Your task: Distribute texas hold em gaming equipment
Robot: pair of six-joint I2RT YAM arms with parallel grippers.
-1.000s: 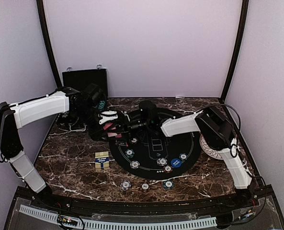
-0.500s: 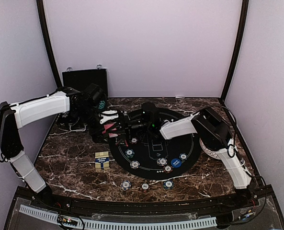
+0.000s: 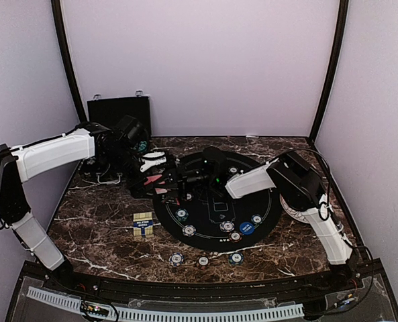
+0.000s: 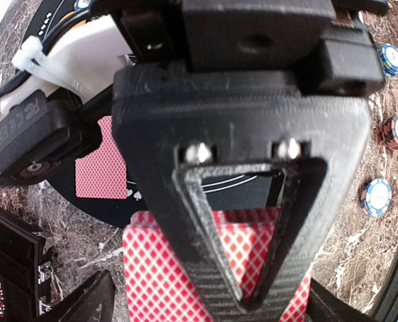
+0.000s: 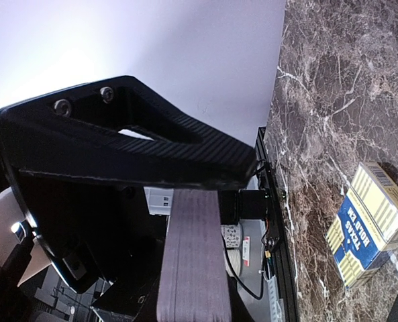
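Since the right gripper [image 5: 192, 201] is clamped across the flat faces of the deck of red-backed cards [image 5: 192, 268], the hold looks sound. Left gripper [image 4: 209, 302]: fingers apart either side of the same deck, not gripping. Deck hangs over the left rim of the round black mat [image 3: 215, 201].

Judgement: light, stiff as a block, but slick, so cards may shear or fan. Pinch face to face, mid-deck.

One card [image 4: 101, 168] lies on the mat; chips [image 4: 376, 194] sit on the worktop [image 3: 98, 221].
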